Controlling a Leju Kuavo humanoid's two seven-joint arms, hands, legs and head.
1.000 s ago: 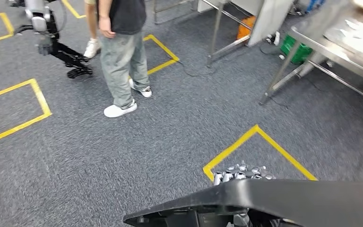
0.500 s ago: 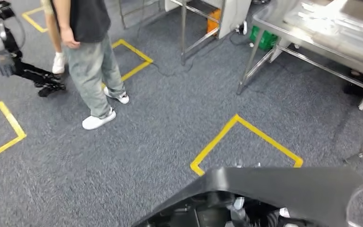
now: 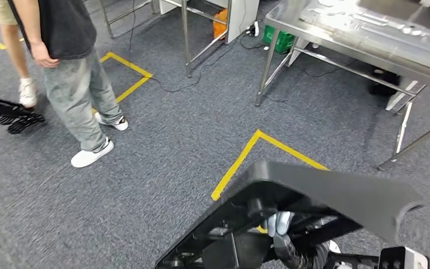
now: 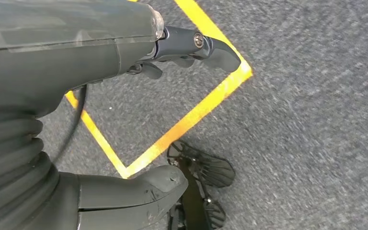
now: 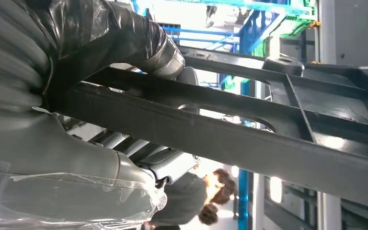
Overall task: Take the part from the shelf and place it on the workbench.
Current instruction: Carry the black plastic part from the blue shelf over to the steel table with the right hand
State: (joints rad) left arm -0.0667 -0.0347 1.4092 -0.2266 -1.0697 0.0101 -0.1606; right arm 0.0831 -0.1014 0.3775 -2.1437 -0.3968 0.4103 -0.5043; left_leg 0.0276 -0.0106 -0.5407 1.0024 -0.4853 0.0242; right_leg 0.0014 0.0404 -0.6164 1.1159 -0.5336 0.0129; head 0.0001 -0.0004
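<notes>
A large black frame-shaped part (image 3: 325, 196) fills the bottom of the head view, held low in front of me. My right hand (image 3: 280, 224) shows under it through an opening. In the right wrist view my right hand (image 5: 100, 72) grips a bar of the black part (image 5: 249, 139), fingers wrapped round it. My left hand (image 4: 72, 62) hangs over the grey carpet, thumb and fingers apart, holding nothing. The steel workbench (image 3: 364, 42) stands at the upper right, with flat metal pieces on its top.
A person (image 3: 70, 73) in grey trousers stands at the left, with another person's leg (image 3: 17, 53) behind. Yellow tape (image 3: 241, 159) marks squares on the carpet. A second metal frame (image 3: 187, 39) stands at the top middle, with cables and a green crate (image 3: 280, 39) near the bench legs.
The camera has turned right: the person slid to the left of the picture and the workbench came further in. The black part now sits higher and more tilted in the view.
</notes>
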